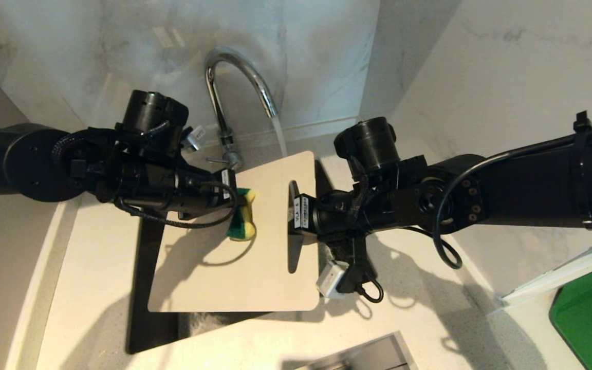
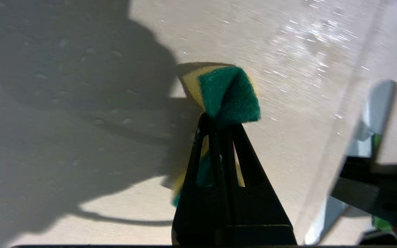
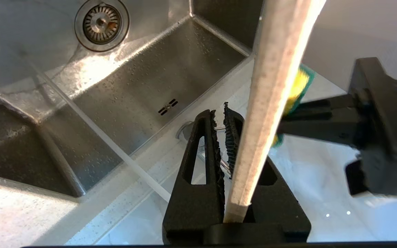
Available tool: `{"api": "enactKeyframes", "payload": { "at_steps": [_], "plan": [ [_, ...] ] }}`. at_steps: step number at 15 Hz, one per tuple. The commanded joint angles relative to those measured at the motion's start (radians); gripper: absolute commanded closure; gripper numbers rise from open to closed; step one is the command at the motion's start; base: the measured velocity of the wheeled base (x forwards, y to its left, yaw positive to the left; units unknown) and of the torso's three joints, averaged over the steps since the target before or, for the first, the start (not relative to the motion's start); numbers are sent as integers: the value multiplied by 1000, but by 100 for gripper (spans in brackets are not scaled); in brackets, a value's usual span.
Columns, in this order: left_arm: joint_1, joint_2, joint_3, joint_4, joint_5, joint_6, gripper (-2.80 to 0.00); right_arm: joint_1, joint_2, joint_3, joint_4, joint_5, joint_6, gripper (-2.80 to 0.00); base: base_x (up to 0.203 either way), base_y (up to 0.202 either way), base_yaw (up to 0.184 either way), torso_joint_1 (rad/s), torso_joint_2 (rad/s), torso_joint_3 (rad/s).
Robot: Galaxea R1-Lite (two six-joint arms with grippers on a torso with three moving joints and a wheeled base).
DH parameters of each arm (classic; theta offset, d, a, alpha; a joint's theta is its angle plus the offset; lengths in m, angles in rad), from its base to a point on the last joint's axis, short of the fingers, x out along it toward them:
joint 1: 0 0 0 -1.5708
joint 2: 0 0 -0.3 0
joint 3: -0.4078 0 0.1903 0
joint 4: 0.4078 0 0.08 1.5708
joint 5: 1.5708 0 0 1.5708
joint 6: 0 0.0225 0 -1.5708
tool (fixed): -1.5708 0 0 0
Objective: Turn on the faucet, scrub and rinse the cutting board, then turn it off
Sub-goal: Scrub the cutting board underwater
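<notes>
Cream cutting board (image 1: pixel 255 246): 1, pinched by right claw (image 3: pixel 224 137); left claw (image 2: pixel 219 129) squeezes 1 sponge (image 2: pixel 227 91), seemingly touching.

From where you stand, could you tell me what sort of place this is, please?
Most likely a home kitchen, at the sink: a chrome faucet running water, a steel sink with a drain strainer, and marble-look wall panels.

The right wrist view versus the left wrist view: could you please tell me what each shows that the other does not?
Only the right wrist view shows the sink, its drain and the water stream. Only the left wrist view shows the board's wet face and the left gripper shut on the sponge against it. Both show board, sponge and both grippers.
</notes>
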Motion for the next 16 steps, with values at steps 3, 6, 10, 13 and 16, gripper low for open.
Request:
{"api": "enactKeyframes", "payload": {
  "at_steps": [3,6,10,13,16],
  "plan": [
    [52,5,48,3,-1,-1,0,0,-13,6,-1,4,-15,0,0,0,0,0,0,0],
    [103,3,85,1,-9,-5,0,0,-19,15,-1,4,-15,0,0,0,0,0,0,0],
    [181,8,149,-49,-39,4,0,0,-22,15,-1,4,-15,0,0,0,0,0,0,0],
    [231,5,245,-124,-62,29,0,0,-22,15,-1,4,-13,0,0,0,0,0,0,0],
    [316,6,304,-179,-90,56,0,0,-20,27,-5,0,36,0,0,0,0,0,0,0]
  ]
}}
